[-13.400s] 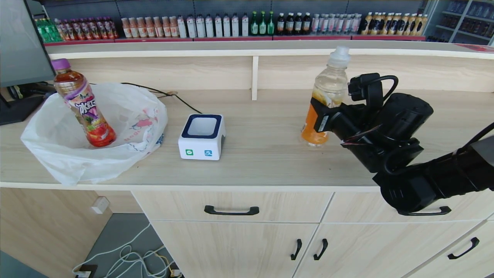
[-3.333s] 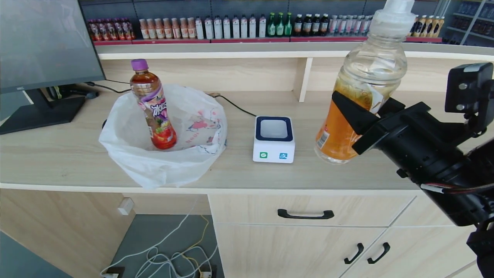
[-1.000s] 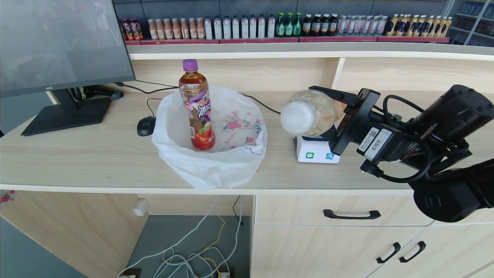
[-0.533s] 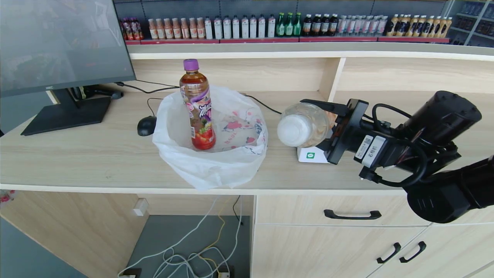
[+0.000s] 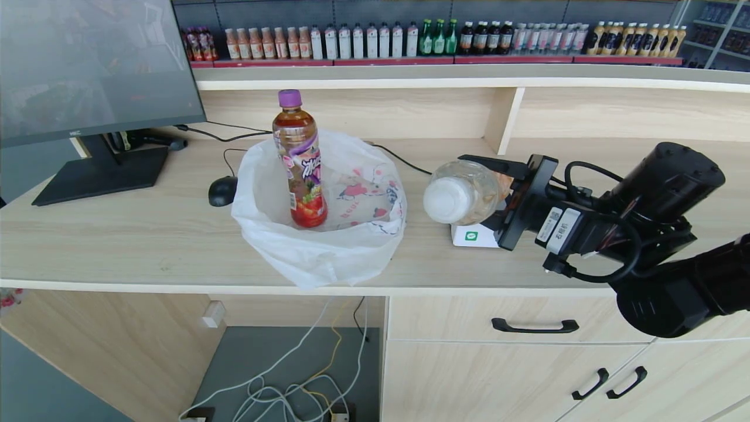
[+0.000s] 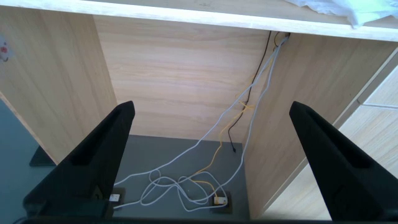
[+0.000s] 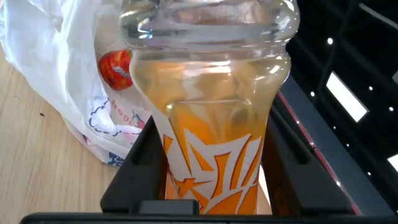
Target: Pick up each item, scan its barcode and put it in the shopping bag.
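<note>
Tea bottle (image 5: pixel 300 164) bagged beside the scanner (image 5: pixel 470 237); my right pincer (image 5: pixel 481 192) grips the orange bottle (image 5: pixel 454 196) over it; bagging is left.

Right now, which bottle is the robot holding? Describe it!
Look along the wooden counter, just right of the white shopping bag. The right gripper holds an orange drink bottle sideways over the white scanner. Unlike the purple-capped bottle standing in the bag, its cap is white.

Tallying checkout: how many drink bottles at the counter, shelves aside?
2: purple-capped bottle standing in the shopping bag; white-capped bottle in the right gripper above the scanner. Bag could hide others.
</note>
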### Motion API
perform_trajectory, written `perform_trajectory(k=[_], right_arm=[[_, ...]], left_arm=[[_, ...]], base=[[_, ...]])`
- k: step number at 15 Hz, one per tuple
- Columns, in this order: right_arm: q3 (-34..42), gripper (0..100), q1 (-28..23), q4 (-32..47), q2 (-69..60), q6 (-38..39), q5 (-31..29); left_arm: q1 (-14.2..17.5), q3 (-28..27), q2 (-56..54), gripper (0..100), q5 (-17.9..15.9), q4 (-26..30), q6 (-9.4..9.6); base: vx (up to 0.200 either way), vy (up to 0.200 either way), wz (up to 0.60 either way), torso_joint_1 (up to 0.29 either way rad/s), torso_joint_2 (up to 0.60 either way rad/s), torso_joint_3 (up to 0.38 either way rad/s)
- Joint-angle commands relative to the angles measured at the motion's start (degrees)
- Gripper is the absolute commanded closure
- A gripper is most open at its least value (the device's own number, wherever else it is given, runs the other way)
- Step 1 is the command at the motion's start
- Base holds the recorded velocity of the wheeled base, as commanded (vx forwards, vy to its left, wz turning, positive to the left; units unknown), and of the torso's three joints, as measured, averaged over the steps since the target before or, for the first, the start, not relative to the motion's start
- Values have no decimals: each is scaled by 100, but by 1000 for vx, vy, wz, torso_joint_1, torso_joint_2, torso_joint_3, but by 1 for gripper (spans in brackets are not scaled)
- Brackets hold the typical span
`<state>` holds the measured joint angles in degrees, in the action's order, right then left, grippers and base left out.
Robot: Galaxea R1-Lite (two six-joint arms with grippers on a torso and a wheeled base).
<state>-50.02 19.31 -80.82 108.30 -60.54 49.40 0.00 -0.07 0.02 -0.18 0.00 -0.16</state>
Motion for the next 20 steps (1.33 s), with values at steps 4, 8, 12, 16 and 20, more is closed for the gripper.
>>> perform_trajectory(k=[4, 8, 12, 16, 20], right_arm=[[1, 100, -15, -4, 7, -2, -9], [18, 100, -15, -4, 7, -2, -9], [62, 100, -15, -4, 16, -2, -35], [62, 100, -15, -4, 7, -2, -44], [54, 100, -6, -4, -2, -11, -62]], left_arm=[[0, 7, -2, 0, 1, 0, -2], [0, -1, -2, 0, 1, 0, -2], [0, -1, -2, 0, 1, 0, -2], [0, 7, -2, 0, 1, 0, -2], [0, -1, -2, 0, 1, 0, -2]], base=[[0, 0, 0, 0, 0, 0], [0, 0, 0, 0, 0, 0], [0, 0, 0, 0, 0, 0], [0, 0, 0, 0, 0, 0], [0, 0, 0, 0, 0, 0]])
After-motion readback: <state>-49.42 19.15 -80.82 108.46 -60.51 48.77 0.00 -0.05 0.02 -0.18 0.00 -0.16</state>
